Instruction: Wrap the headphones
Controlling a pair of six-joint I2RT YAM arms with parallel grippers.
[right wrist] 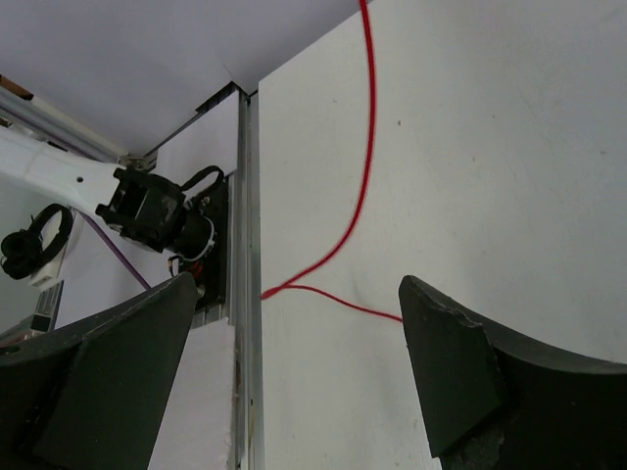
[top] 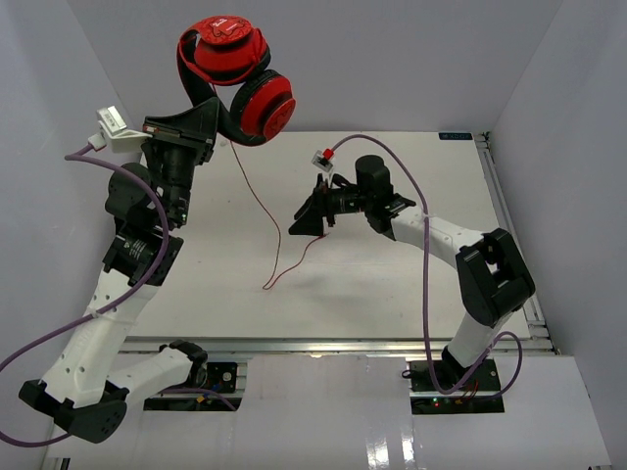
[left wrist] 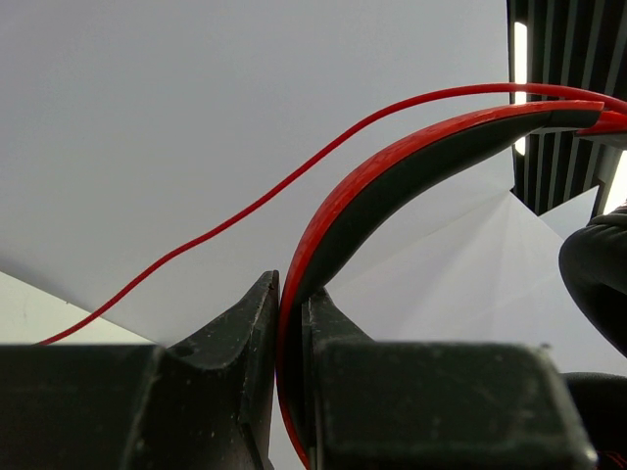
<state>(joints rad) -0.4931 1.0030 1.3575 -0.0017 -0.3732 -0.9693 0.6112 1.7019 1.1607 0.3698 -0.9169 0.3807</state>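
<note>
red headphones (top: 235, 69) held up high, left gripper (left wrist: 291, 294) pinched on the headband (left wrist: 392, 166), right gripper (right wrist: 294, 333) spread wide near the cord (right wrist: 362, 147).

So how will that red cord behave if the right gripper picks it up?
Probably floppy: the cord hangs in loose curves from the raised headphones and kinks on the table. Thin and likely light, so it may slip from a loose pinch and trail behind.

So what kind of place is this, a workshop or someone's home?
Probably a robot test cell in a lab: a white table boxed in by plain white walls, the left gripper clamping red headphones aloft, the right gripper open near their cord.
</note>
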